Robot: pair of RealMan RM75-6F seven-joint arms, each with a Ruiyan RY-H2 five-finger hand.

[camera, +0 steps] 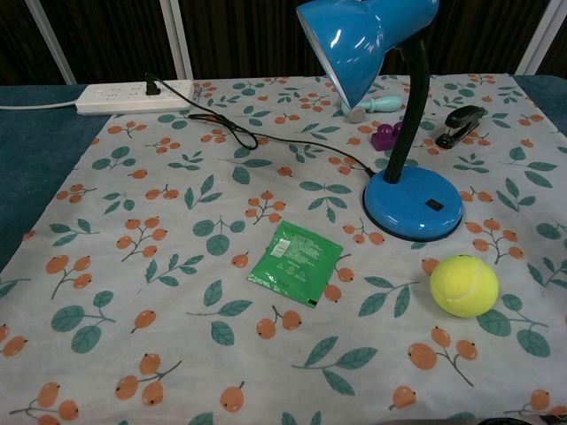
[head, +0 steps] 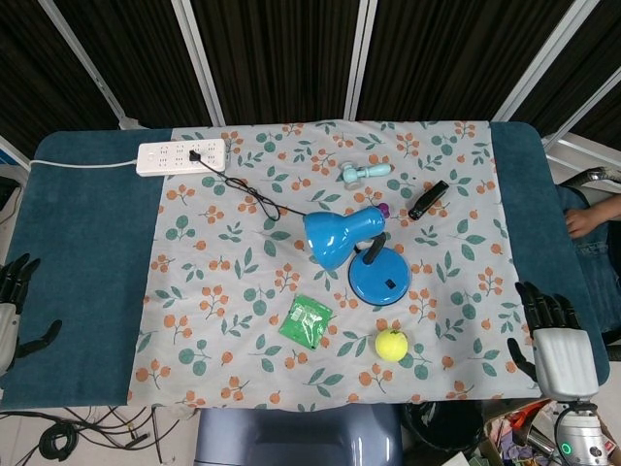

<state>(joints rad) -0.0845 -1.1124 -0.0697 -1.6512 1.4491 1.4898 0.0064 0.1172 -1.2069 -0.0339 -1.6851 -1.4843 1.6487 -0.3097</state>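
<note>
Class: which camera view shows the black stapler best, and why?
The chest view: the black stapler appears from the side, its profile clear beside the blue lamp's base. The head view shows it only from above, as a small dark bar.
</note>
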